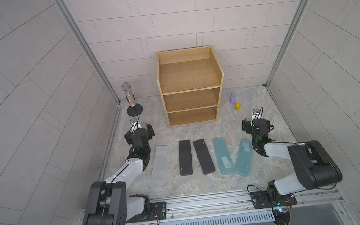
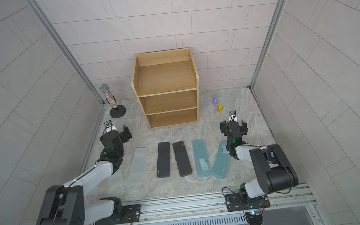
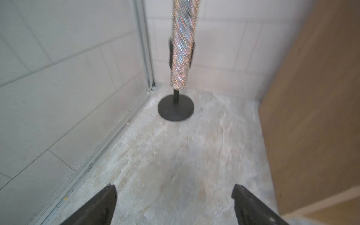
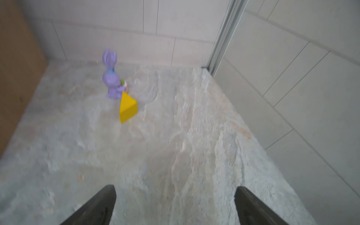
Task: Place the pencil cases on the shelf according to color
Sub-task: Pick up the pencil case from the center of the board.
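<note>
The pencil cases lie in a row on the floor mat in front of the empty wooden shelf. From left to right they are a frosted case, two black ones and two light-blue ones. Another frosted case shows partly under my left forearm. My left gripper hovers open left of the row, holding nothing. Past the right end of the row, my right gripper is open and empty too. The shelf's side wall shows in the left wrist view.
A glittery microphone on a black round stand stands in the back left corner. A purple bunny figure and a yellow wedge sit right of the shelf. Tiled walls close three sides.
</note>
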Available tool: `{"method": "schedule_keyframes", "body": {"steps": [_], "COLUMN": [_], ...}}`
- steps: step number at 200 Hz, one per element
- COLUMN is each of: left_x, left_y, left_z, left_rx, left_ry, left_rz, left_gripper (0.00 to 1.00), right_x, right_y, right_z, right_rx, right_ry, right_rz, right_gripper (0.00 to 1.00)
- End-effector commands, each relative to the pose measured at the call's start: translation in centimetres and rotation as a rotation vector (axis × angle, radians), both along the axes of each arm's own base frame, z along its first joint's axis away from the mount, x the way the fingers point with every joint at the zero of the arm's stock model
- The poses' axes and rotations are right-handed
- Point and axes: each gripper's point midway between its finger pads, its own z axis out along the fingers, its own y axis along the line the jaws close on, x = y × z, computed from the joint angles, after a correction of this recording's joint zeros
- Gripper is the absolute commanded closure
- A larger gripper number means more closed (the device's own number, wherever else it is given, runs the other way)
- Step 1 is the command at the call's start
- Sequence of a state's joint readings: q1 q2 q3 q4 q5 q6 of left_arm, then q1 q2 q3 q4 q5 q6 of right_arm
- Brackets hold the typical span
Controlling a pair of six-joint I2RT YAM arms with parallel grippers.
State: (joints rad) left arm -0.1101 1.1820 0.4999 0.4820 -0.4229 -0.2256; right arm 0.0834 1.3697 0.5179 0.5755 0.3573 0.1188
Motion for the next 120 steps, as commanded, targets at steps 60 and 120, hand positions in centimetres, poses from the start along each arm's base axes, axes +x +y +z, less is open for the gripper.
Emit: {"method": "schedule_keyframes", "body": {"steps": [60,120], "left_x": [-3.9,-8.7], "left_y": [-5.7,-11.2], "left_z": [-1.3,-1.3], "left_rx": [-0.496,-0.549], "left_ry": [0.357,0.464], "left_rz": [-0.070,-0.298], "left_gripper": [0.00,0.00], "right_x": [-9.6,-16.5], "right_y": [2.6,6.7], "right_z": [2.8,-2.0], "right_rx": [0.433,0.527], "right_ry": [0.290,0.462], "right_rz": [-0.061,-0.058], "right_gripper": [0.00,0.00]}}
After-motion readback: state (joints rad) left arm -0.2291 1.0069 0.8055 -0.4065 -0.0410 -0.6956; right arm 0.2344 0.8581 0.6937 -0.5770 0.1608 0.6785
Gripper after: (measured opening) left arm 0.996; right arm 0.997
